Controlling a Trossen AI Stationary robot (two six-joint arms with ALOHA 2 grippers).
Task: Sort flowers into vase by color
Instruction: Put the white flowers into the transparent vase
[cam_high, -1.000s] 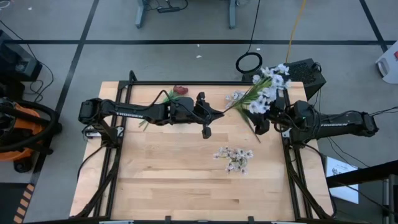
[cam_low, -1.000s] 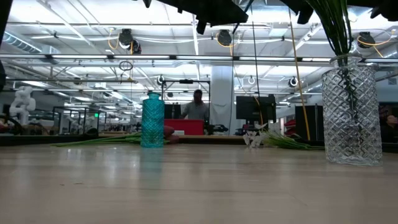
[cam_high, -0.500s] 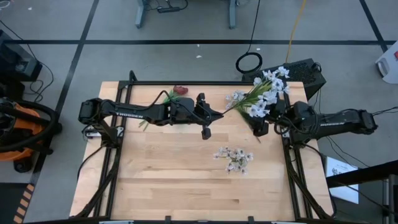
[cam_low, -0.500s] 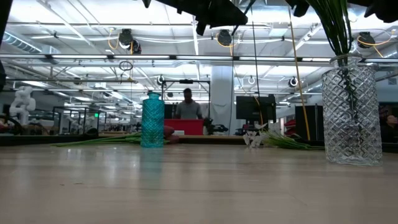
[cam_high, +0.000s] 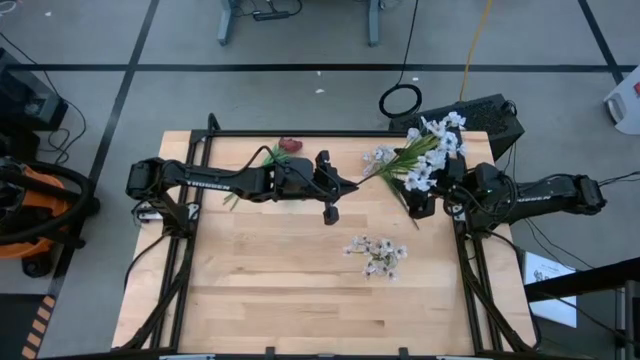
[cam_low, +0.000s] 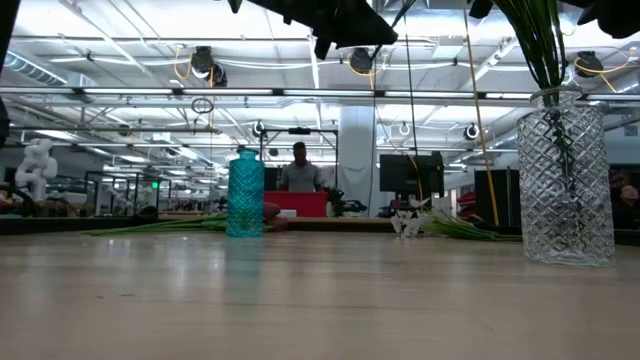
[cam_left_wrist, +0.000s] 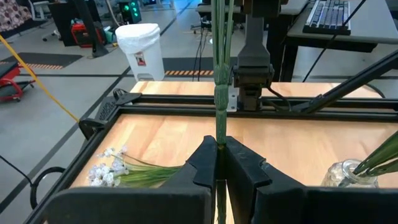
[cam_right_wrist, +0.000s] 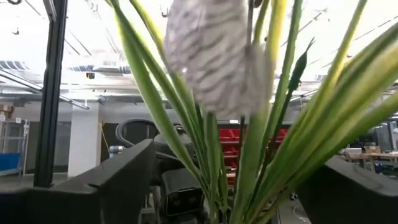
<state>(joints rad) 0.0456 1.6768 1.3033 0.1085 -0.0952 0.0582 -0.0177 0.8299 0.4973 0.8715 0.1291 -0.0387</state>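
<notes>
My left gripper (cam_high: 352, 184) (cam_left_wrist: 219, 146) hangs over the table's middle, shut on a green stem (cam_left_wrist: 219, 93) of a white-blossom flower. The stem runs toward the white blossoms (cam_high: 432, 150) at the right. My right gripper (cam_high: 445, 183) (cam_right_wrist: 230, 186) stands open and tipped upward under those blossoms. Green stems (cam_right_wrist: 249, 155) pass between its fingers; touching does not show. A clear vase (cam_low: 565, 180) (cam_high: 420, 205) holds stems. The teal vase (cam_low: 245, 195) stands at the left. A red flower (cam_high: 290, 145) lies at the far edge. My left gripper pinches the green stem (cam_left_wrist: 219, 140) between its two fingers. The fingers are about level and point toward the table's right side, and the stem lies along them. The stem is lifted clear of the table and runs on toward the right arm.
One loose white spray (cam_high: 378, 157) (cam_left_wrist: 109, 174) lies near the far edge, and more white blossoms stand in the clear vase right of the middle. Bare wood (cam_high: 270, 280) fills the near left. A black frame (cam_high: 300, 133) runs along the table's edges. A person (cam_low: 300, 170) stands in the room beyond.
My right gripper has tipped a little further upward beside the clear vase. The white blossoms over it have shifted slightly toward the near edge.
</notes>
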